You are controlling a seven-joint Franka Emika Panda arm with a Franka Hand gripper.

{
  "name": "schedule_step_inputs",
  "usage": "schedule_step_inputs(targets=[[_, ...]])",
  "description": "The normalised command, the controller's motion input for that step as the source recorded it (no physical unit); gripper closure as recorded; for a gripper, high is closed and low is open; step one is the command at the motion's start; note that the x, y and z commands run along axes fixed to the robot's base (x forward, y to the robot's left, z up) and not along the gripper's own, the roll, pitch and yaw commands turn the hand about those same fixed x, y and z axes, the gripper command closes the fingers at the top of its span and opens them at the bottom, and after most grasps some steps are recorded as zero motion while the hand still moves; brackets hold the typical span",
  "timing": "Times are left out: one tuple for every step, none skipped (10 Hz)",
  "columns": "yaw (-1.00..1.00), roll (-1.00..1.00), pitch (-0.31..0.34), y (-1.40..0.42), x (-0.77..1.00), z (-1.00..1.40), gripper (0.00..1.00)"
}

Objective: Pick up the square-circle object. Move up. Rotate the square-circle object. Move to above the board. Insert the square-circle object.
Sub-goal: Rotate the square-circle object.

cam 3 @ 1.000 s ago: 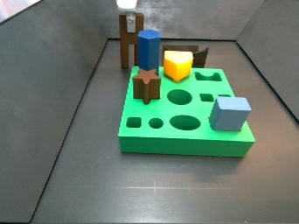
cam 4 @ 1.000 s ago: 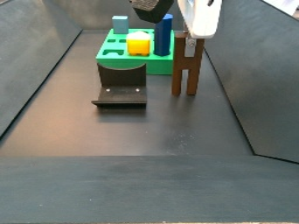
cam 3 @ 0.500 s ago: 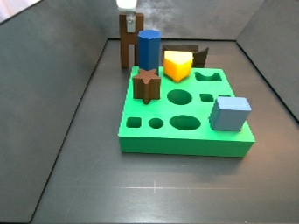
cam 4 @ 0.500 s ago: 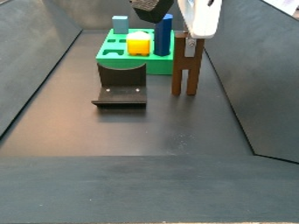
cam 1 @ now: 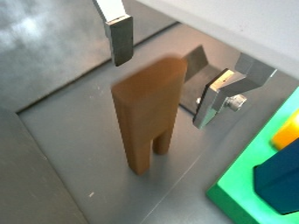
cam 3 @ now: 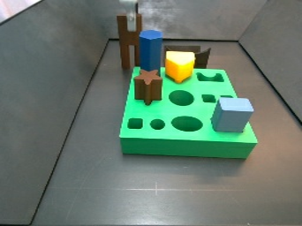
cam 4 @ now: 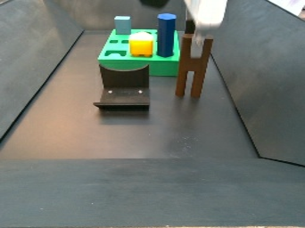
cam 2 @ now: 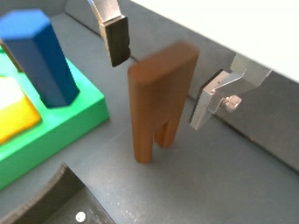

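Note:
The square-circle object, a tall dark brown block with a notch at its lower end, stands upright on the floor behind the board in one side view and to its right in the other. It fills the middle of both wrist views point(cam 1: 146, 114) point(cam 2: 158, 101). My gripper point(cam 1: 163, 83) point(cam 2: 159, 87) is open and straddles the block's top end. A gap shows between each silver finger point(cam 1: 121, 39) point(cam 2: 208, 98) and the block. In a side view the gripper point(cam 4: 199, 44) hangs over the block. The green board point(cam 3: 189, 146) point(cam 4: 113, 53) lies beside it.
On the board stand a blue prism point(cam 3: 150, 48), a yellow piece point(cam 3: 178, 65), a brown star peg point(cam 3: 147, 84) and a light blue cube point(cam 3: 234, 114). The dark fixture point(cam 4: 123, 89) stands next to the board. Grey walls enclose the floor.
In the side views the gripper's white body sits slightly higher than before. The brown block has tipped slightly.

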Motion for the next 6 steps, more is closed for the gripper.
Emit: schedule_step_inputs(targets=[[-0.02,0.01,0.035,0.00,-0.02,0.74,0.00],[-0.02,0.01,0.046,0.00,-0.01,0.56,0.00],[-0.02,0.01,0.055,0.00,0.00,0.44,0.00],[-0.02,0.00,0.076,0.00,0.01,0.19,0.00],[1.00,0.00,0.013,0.08,0.00,0.00,0.00],[1.00,0.00,0.012,0.07,0.01,-0.02,0.00]])
